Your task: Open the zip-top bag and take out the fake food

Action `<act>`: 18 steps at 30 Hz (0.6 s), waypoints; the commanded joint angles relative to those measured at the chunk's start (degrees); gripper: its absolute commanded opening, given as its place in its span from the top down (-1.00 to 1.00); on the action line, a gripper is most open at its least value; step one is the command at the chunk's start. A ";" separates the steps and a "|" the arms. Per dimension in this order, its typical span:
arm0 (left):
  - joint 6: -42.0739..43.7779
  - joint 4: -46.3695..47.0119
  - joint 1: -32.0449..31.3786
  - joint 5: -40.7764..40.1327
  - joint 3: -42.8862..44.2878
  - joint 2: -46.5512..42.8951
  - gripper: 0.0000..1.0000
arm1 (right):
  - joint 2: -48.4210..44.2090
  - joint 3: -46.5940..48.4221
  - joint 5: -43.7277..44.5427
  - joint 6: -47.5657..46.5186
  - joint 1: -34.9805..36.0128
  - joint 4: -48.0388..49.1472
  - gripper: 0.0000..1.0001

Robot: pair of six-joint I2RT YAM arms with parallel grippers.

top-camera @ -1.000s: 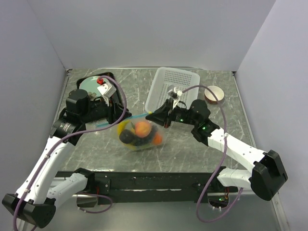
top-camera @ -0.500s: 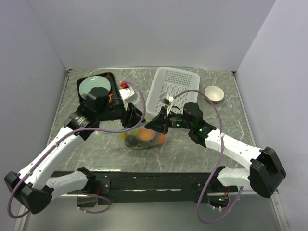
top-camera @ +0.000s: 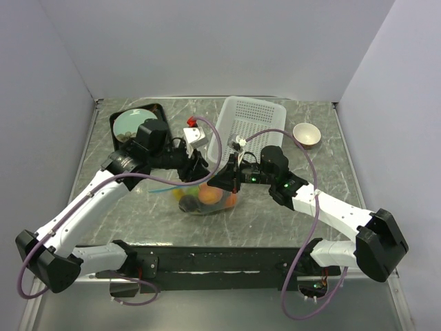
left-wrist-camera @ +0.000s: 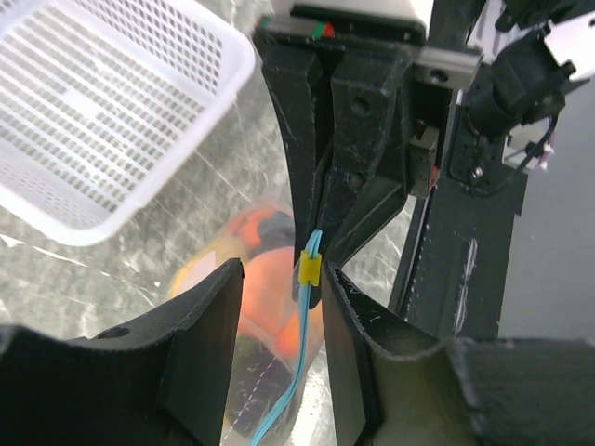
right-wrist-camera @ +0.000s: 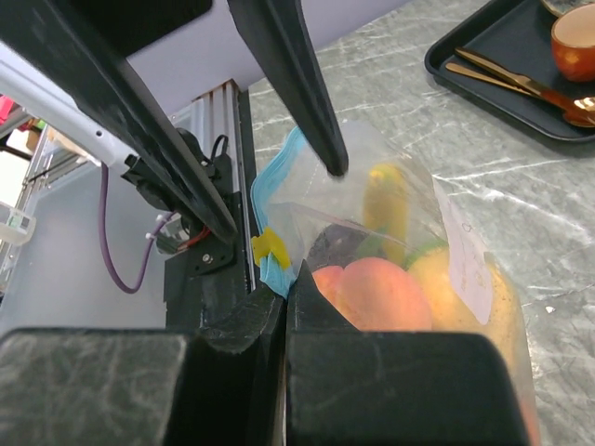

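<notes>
The clear zip-top bag (top-camera: 207,200) hangs low over the table's middle, its teal zipper strip (left-wrist-camera: 302,353) uppermost. My right gripper (right-wrist-camera: 286,293) is shut on the strip's end, just beside the yellow slider (right-wrist-camera: 270,246). My left gripper (left-wrist-camera: 281,271) is open and straddles the strip (right-wrist-camera: 279,167), with the slider (left-wrist-camera: 310,268) close to its right finger (left-wrist-camera: 358,353) and a gap on the other side. The fake food sits inside the bag: a peach (right-wrist-camera: 381,293), a banana (right-wrist-camera: 386,209), a lemon (right-wrist-camera: 460,283) and a dark piece (top-camera: 189,204).
A white perforated basket (top-camera: 248,124) stands right behind the bag. At the back left a black tray (top-camera: 157,110) holds a teal plate (top-camera: 127,123), an orange cup (right-wrist-camera: 572,42) and a gold spoon (right-wrist-camera: 521,84). A small bowl (top-camera: 306,135) sits at the back right.
My left arm has swung in from the left to the bag, and its fingers now stand either side of the zipper strip. The right gripper has moved down slightly and kept its grip.
</notes>
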 commanded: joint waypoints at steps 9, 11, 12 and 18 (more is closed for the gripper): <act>2.03 -1.46 -2.22 -0.08 2.52 2.06 0.12 | 0.78 3.32 0.05 -0.34 0.29 1.24 1.00; 1.94 -1.11 -2.39 -0.78 2.34 2.15 0.14 | 0.87 3.23 0.05 -0.25 0.29 1.42 1.00; 1.77 -0.93 -2.48 -0.79 2.25 2.15 0.16 | 0.78 3.23 0.13 0.01 0.20 1.51 1.00; 1.24 -0.40 -3.10 -2.98 1.55 2.85 0.50 | 0.69 3.05 0.92 0.63 0.29 1.68 1.00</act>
